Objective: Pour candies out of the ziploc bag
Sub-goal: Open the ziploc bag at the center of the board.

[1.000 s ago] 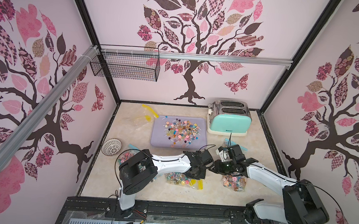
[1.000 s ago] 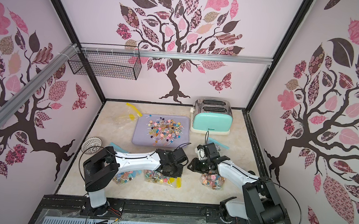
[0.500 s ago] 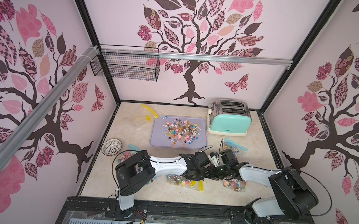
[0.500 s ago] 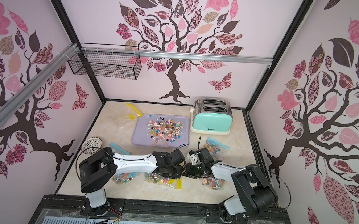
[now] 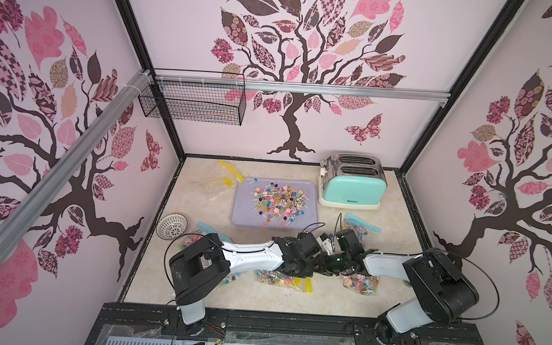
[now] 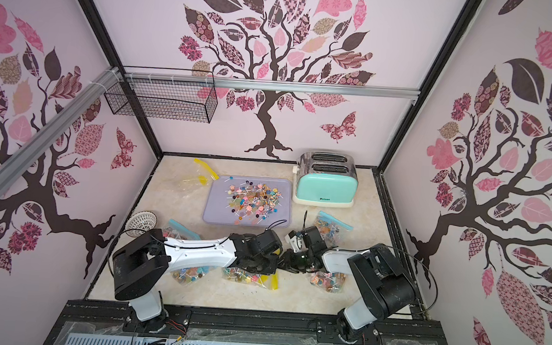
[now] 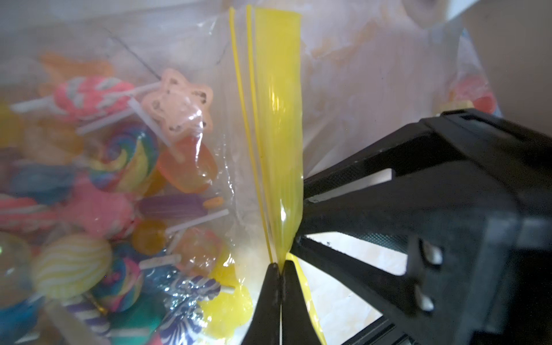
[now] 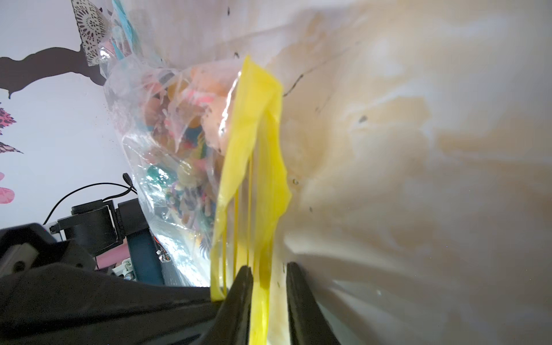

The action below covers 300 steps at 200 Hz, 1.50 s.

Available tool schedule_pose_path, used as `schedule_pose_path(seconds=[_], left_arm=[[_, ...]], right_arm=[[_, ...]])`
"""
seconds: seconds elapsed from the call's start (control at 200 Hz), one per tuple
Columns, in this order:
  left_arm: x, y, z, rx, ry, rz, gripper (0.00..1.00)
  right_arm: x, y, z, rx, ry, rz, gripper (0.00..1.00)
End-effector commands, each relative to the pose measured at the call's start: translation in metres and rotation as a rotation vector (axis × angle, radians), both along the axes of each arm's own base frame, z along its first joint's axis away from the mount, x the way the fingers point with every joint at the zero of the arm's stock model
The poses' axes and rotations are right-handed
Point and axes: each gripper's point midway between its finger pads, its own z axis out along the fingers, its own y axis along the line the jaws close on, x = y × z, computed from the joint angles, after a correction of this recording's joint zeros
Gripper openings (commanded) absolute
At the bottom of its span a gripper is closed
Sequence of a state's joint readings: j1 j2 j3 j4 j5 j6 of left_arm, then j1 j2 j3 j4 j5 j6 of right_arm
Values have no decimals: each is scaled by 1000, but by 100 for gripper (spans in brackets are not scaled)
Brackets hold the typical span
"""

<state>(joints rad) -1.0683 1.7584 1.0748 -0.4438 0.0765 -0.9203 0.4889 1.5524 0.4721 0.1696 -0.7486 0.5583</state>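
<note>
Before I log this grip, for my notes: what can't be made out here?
- In both top views: gripped end of the ziploc bag, hidden under the left arm.
- Right wrist view: candies, blurred behind crumpled plastic.
- Left wrist view: whether the yellow zip strip is sealed; its layers overlap.

top pair: high at front, facing down-inward | wrists: both close on yellow-sealed bag

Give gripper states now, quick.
Left gripper: shut on the yellow zip strip.
Right gripper: open, that strip between its jaws, not pinched.
</note>
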Motion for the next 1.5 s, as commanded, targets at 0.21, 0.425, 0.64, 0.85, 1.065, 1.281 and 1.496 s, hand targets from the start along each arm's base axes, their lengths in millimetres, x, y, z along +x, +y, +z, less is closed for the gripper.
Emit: schedule_pose_path(seconds=[0.21, 0.425, 0.64, 0.85, 1.065, 1.281, 1.496], left_arm=[[4, 10, -1, 12, -14, 37, 0], [5, 16, -4, 20, -10, 51, 0], [4, 15, -4, 11, -10, 48, 0], [4, 13, -6, 8, -8, 44, 0], [4, 11, -8, 5, -4, 39, 0], [6, 9, -1, -6, -21, 26, 17], [5, 11, -5, 1, -13, 28, 33]], right_arm=[[1, 11, 8, 63, 17, 15, 23], [3, 11, 12, 67, 5, 13, 23], [6, 16, 9, 64, 12, 19, 20], [7, 22, 10, 75, 14, 29, 17], [8, 25, 12, 87, 14, 35, 9], [6, 27, 12, 93, 19, 43, 0], [6, 27, 10, 87, 17, 40, 0]])
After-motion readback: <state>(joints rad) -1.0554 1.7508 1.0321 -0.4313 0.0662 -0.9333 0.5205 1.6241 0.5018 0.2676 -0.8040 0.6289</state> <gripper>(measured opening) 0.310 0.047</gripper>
